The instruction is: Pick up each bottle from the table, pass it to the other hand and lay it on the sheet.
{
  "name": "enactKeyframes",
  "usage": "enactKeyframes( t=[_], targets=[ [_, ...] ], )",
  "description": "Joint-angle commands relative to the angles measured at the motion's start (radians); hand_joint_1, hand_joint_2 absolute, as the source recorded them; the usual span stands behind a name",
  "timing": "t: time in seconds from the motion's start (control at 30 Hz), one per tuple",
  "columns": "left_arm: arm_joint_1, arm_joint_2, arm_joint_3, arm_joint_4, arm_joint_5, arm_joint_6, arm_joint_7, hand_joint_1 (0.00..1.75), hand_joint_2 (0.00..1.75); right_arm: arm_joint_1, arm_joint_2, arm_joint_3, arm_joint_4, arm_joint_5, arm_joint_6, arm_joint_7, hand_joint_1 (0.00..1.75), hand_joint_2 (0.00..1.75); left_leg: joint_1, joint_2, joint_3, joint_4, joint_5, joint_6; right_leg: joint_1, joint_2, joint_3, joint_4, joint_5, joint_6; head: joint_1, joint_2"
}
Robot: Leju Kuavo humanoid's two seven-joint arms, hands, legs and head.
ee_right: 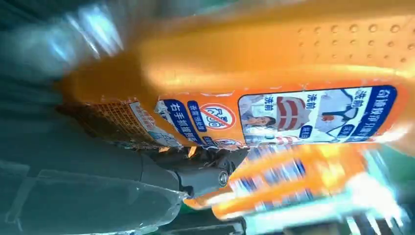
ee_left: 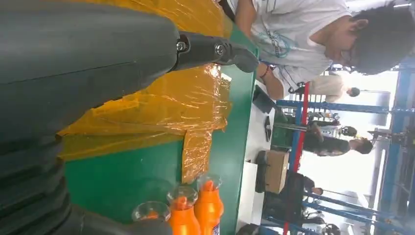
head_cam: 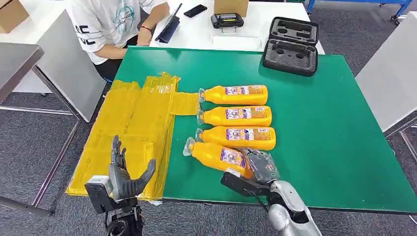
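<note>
Nearest bottle [head_cam: 219,156] is under my right hand [head_cam: 259,165]: fingers wrapped over its base end, cap end pointing away toward the sheet side. It lies skewed against the row. In the right wrist view the label [ee_right: 274,117] sits right against the hand, so I read this as a grip, though I can't tell if the bottle has left the surface [head_cam: 324,128] yet.

Three more bottles lie flat beyond the right hand, side by side, caps the same way: next bottle [head_cam: 239,137] just beside the gripped one, then third bottle [head_cam: 236,116], then far bottle [head_cam: 235,94].

Left hand [head_cam: 129,176] is open, fingers apart and pointing up, holding nothing, over the near edge of the yellow sheet [head_cam: 133,128]. The sheet runs ahead of the left hand; no bottle on it. Left wrist view shows its crinkled film [ee_left: 161,103] and bottle caps [ee_left: 182,195] off to the side.

My read: first pick in progress, nothing delivered. The next move calls for lifting clear of the neighbour without dragging it, then bringing the bottle across to the left hand with the cap end free for it to take.

Behind the bottles: an open black case [head_cam: 291,44]. A person in a white shirt [head_cam: 110,22] sits at the far end of the sheet.
</note>
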Motion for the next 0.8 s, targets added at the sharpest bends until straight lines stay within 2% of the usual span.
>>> enactKeyframes(
  t=[0.03, 0.2, 0.3, 0.33, 0.4, 0.47, 0.53, 0.57, 0.63, 0.67, 0.8],
  targets=[
    [-0.029, 0.025, -0.017, 0.063, 0.004, 0.004, -0.003, 0.0, 1.75, -0.034, 0.061, -0.09, 0.028, -0.043, -0.016, -0.025, 1.75, 1.75, 0.0, 0.0, 0.004, -0.001, -0.001, -0.001, 0.0, 0.0, 0.003, -0.001, -0.001, -0.001, 0.0, 0.0],
    [-0.031, 0.021, -0.015, 0.067, 0.006, 0.007, -0.007, 0.0, 1.75, -0.027, 0.092, -0.157, -0.01, -0.206, -0.039, -0.126, 1.75, 1.75, 0.0, 0.001, 0.004, -0.001, -0.002, -0.001, 0.0, 0.001, 0.004, 0.0, -0.001, -0.001, 0.0, 0.0],
    [-0.024, 0.022, -0.009, 0.059, 0.019, -0.002, -0.013, 0.0, 1.75, -0.004, 0.095, -0.171, -0.036, -0.22, -0.053, -0.152, 1.75, 1.75, 0.0, 0.0, 0.009, -0.001, -0.003, -0.002, 0.0, 0.0, 0.008, 0.0, -0.003, -0.002, 0.0, 0.0],
    [-0.019, 0.023, -0.004, 0.055, 0.036, -0.016, -0.015, 0.0, 1.75, 0.006, 0.1, -0.174, -0.049, -0.224, -0.063, -0.178, 1.75, 1.75, 0.0, 0.0, 0.003, -0.001, -0.001, -0.001, 0.0, -0.001, 0.003, -0.001, -0.001, -0.001, 0.0, 0.0],
    [-0.006, 0.021, 0.007, 0.036, 0.061, -0.032, -0.022, 0.0, 1.75, 0.017, 0.118, -0.189, -0.068, -0.233, -0.083, -0.202, 1.75, 1.75, 0.0, 0.0, 0.005, -0.001, -0.002, -0.001, 0.0, 0.0, 0.004, -0.001, -0.002, -0.001, 0.0, 0.0],
    [0.006, 0.022, 0.016, 0.015, 0.151, -0.119, -0.009, 0.0, 1.75, 0.01, 0.136, -0.211, -0.068, -0.24, -0.12, -0.227, 1.75, 1.75, 0.0, 0.001, 0.006, -0.001, -0.003, -0.001, 0.0, 0.0, 0.006, 0.0, -0.003, -0.002, 0.0, 0.0],
    [0.005, 0.037, 0.003, 0.018, 0.256, -0.257, 0.031, 0.0, 1.75, -0.001, 0.142, -0.217, -0.06, -0.267, -0.122, -0.276, 1.75, 1.75, 0.0, 0.002, 0.003, -0.001, -0.001, -0.001, 0.0, 0.002, 0.002, 0.0, -0.001, -0.001, 0.0, 0.0],
    [-0.001, 0.045, -0.006, 0.036, 0.317, -0.345, 0.055, 0.0, 1.75, -0.011, 0.15, -0.219, -0.04, -0.277, -0.122, -0.314, 1.75, 1.75, 0.0, 0.002, 0.006, -0.001, -0.003, -0.001, 0.0, 0.002, 0.005, 0.0, -0.002, -0.002, 0.0, 0.0],
    [-0.008, 0.047, -0.014, 0.058, 0.347, -0.392, 0.07, 0.0, 1.75, -0.022, 0.156, -0.216, -0.02, -0.278, -0.116, -0.332, 1.75, 1.75, 0.0, 0.002, 0.008, -0.001, -0.003, -0.002, 0.0, 0.002, 0.007, -0.001, -0.002, -0.002, 0.0, 0.0],
    [-0.019, 0.056, -0.028, 0.086, 0.404, -0.489, 0.094, 0.0, 1.75, -0.036, 0.163, -0.198, 0.01, -0.24, -0.145, -0.368, 1.75, 1.75, 0.0, 0.002, 0.006, -0.001, -0.002, -0.001, 0.0, 0.001, 0.005, -0.001, -0.002, -0.002, 0.0, 0.0],
    [-0.052, 0.058, -0.056, 0.171, 0.473, -0.617, 0.161, 0.0, 1.75, -0.059, 0.2, -0.135, 0.092, -0.268, -0.078, -0.449, 1.75, 1.75, 0.0, 0.003, 0.006, -0.002, -0.001, -0.001, 0.0, 0.003, 0.005, -0.002, -0.001, -0.001, 0.0, 0.0]
  ],
)
